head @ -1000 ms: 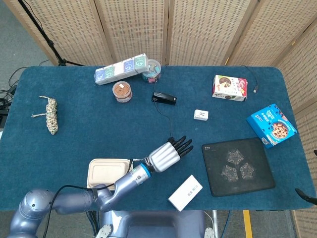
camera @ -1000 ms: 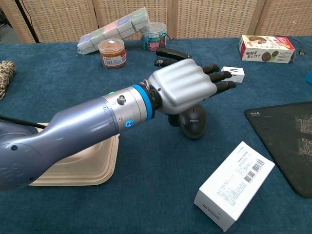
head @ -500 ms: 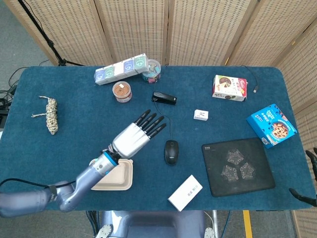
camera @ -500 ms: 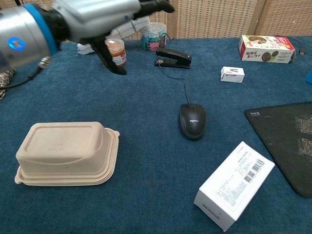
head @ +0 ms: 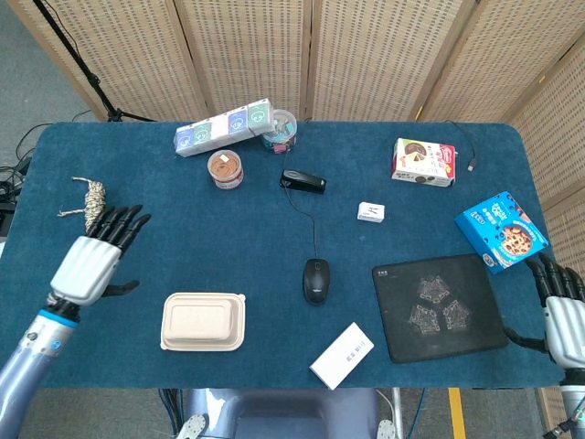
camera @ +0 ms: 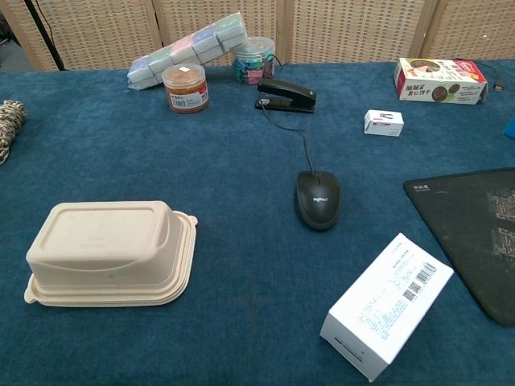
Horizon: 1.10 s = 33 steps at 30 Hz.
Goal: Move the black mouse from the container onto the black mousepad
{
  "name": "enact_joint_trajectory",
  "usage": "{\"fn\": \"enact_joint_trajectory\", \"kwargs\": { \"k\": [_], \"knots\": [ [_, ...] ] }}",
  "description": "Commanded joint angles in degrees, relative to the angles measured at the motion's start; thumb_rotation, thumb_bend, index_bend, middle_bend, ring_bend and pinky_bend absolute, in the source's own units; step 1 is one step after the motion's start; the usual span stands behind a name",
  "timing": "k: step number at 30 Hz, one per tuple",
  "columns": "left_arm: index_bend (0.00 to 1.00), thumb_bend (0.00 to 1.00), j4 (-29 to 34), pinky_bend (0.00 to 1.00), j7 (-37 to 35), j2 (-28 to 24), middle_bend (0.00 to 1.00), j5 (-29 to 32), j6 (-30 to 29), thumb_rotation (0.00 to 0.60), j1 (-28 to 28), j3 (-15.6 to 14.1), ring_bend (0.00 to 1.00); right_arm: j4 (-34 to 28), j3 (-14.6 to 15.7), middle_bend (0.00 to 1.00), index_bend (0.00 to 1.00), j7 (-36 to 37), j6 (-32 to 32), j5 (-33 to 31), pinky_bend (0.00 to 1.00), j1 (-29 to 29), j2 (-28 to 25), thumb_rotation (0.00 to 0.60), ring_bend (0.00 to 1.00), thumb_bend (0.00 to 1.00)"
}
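The black mouse (head: 315, 279) lies on the blue desk (head: 183, 201) near the middle of the frame, between the tan container (head: 203, 321) and the black mousepad (head: 439, 306). The left robot hand (head: 91, 261) is at the left edge, fingers spread, holding nothing. The right robot hand (head: 562, 311) is at the lower right edge, fingers apart, holding nothing.

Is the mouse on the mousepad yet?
No. The mouse sits on the blue table, left of the mousepad, apart from it.
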<state>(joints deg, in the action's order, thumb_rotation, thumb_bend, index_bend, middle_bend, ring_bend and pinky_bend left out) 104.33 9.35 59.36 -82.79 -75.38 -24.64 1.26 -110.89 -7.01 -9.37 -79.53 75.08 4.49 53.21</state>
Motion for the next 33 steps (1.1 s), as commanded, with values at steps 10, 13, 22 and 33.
{"fn": "enact_joint_trajectory", "kwargs": {
  "k": [10,13,22,33],
  "knots": [
    [0.00,0.03,-2.0,0.00,-12.9,-5.0,0.00,-5.2,-10.2,0.600,10.2,-4.1,0.00,-10.7,-6.9,0.00,0.00,-28.3,2.0,-26.6,0.00,14.4,15.4,0.600,0.00,0.00],
    [0.00,0.03,-2.6,0.00,-14.5,-5.4,0.00,-5.5,-10.0,0.600,10.5,-3.9,0.00,-10.6,-8.3,0.00,0.00,-33.6,-1.2,-31.4,0.00,17.8,21.0,0.600,0.00,0.00],
    [0.00,0.03,-3.4,0.00,-17.8,-6.2,0.00,-5.6,-9.2,0.600,10.8,-2.7,0.00,-4.8,-10.4,0.00,0.00,-41.5,-7.9,-33.8,0.00,26.1,37.0,0.600,0.00,0.00],
    [0.00,0.03,-3.6,0.00,-18.0,-6.1,0.00,-5.1,-7.9,0.600,11.2,-1.6,0.00,6.0,-9.9,0.00,0.00,-41.5,-7.6,-29.2,0.00,31.9,49.6,0.600,0.00,0.00]
  ]
}}
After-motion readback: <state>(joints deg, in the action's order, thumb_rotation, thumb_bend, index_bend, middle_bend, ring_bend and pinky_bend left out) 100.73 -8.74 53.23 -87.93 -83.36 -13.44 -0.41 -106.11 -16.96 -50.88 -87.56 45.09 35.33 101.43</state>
